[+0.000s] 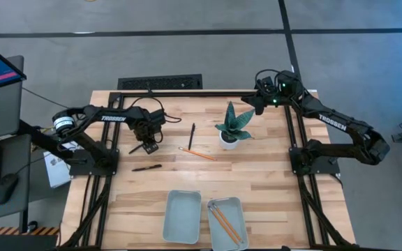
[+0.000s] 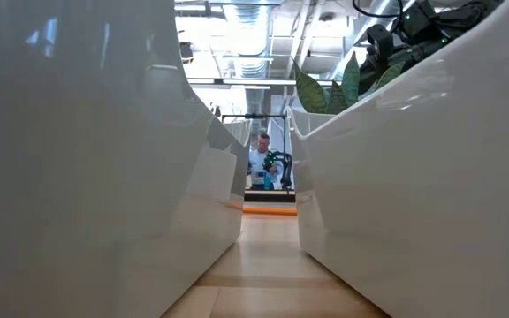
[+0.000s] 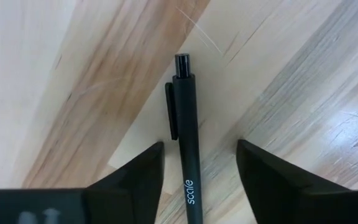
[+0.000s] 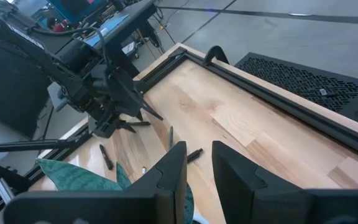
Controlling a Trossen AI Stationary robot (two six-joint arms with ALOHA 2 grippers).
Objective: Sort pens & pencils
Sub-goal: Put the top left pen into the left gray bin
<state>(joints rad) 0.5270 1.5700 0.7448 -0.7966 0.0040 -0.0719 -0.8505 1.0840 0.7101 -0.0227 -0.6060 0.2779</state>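
Note:
Three black pens lie on the wooden table: one [image 1: 192, 136] near the middle, one [image 1: 146, 167] toward the left front, and one [image 3: 188, 124] flat under my left gripper [image 3: 201, 162]. That gripper [image 1: 147, 143] points straight down, open, with a finger on each side of the pen's barrel and a gap on both sides. An orange pencil [image 1: 197, 153] lies near the centre. Two more pencils [image 1: 223, 222] lie in the right-hand tray [image 1: 241, 209]. My right gripper [image 4: 199, 168] hangs raised at the far right [image 1: 260, 94], a narrow gap between its fingers and nothing in it.
An empty pale tray [image 1: 182, 217] stands beside the pencil tray at the near edge. A potted plant [image 1: 232, 129] stands right of centre. A black frame rail [image 1: 187, 92] runs along the far edge. A person [image 2: 259, 163] shows far beyond the table.

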